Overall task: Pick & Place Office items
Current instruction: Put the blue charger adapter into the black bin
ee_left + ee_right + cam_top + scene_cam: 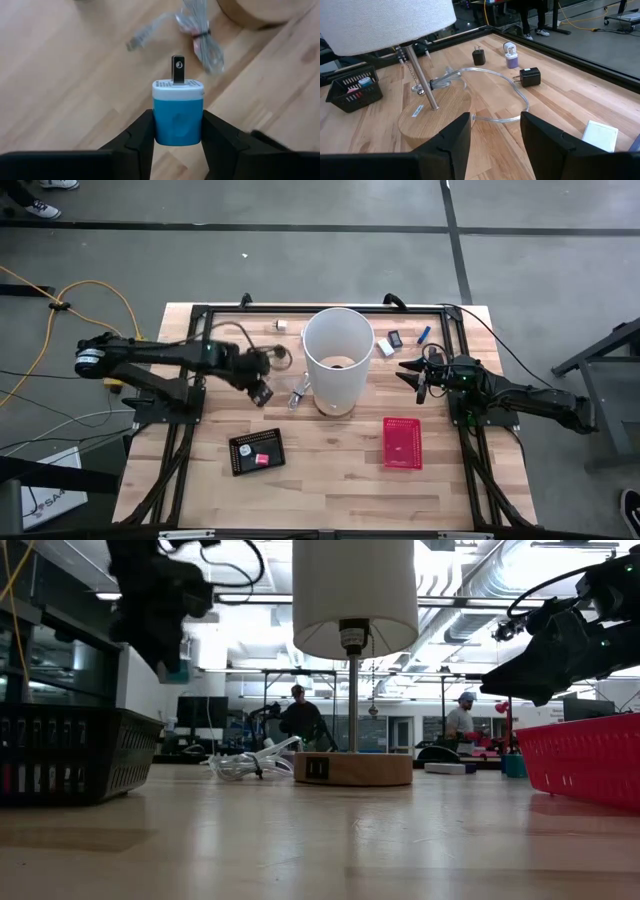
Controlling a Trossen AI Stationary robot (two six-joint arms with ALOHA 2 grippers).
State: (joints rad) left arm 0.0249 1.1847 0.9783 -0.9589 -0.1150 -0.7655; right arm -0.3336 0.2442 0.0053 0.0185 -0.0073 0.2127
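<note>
My left gripper [262, 392] hangs above the table left of the lamp, shut on a small blue charger plug [178, 117] with a white end and a metal prong [177, 70]. In the low view the plug [180, 670] shows teal under the gripper. My right gripper [495, 125] waits open to the right of the lamp, nothing between its fingers. Other office items lie on the far side of the table: two black plugs [530, 76], a purple-and-white plug [511, 55], a white block [600, 135] and a blue stick [424, 334]. My left gripper pinches the plug's blue body by two opposite sides [158, 125] between its two fingers [140, 135]. The fingers slant down from above. The white end and prong point away from the gripper toward the table, and the plug hangs clear of the wood.
A lamp with a white shade [338, 350] and a round wooden base [352, 768] stands mid-table, a bundled clear cable [298, 394] beside it. A black basket [257, 452] holding small pieces sits near left, a red mesh basket [402, 443] near right. People stand in the room beyond.
</note>
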